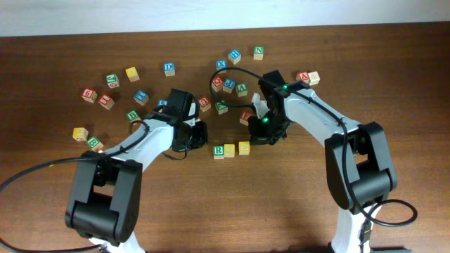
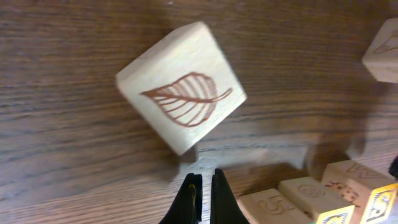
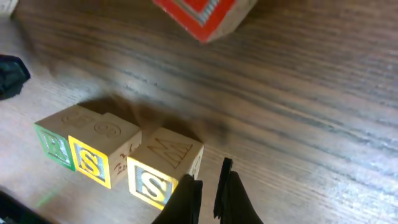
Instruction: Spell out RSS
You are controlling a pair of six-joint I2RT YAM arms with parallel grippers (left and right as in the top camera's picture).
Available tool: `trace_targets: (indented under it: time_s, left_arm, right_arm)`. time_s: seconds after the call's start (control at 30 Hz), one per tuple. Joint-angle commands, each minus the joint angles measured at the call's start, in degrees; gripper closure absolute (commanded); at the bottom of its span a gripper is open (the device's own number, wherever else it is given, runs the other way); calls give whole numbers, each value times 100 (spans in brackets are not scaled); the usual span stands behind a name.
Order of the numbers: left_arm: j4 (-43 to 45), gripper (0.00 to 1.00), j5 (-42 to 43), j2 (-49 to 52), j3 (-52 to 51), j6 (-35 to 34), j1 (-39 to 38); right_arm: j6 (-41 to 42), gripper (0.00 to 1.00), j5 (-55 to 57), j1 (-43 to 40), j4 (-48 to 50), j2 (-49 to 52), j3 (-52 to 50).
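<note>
green r beside yellow s blocks

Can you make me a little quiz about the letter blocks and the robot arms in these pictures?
1. True or false: the right gripper is holding a block.
2. What is drawn on the lone block in front of the left gripper? A) a star B) a leaf C) a fish
3. Fill in: the row holds the R block, the first S block and the second S block. Both S faces are coloured ____.

Key: 1 false; 2 B; 3 yellow.
</note>
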Motion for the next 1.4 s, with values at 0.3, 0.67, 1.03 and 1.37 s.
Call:
trace_targets:
  time_s: [0.3,0.67,1.03,1.37]
  left_arm:
    - [-9,100,131,63,-42,-118,-118]
    - [-55,100,129,63,-42,-376,-236]
    - [-142,100,195,63,-42,-636,-236]
    - [-166,100,243,63,-42,-743,-236]
  right_arm:
    - [391,96,413,184,37,72,-160]
    - [514,96,459,505,133,70,-219]
    - [625,96,411,511,-2,72,-219]
    - [623,96,302,511,-52,70,-219]
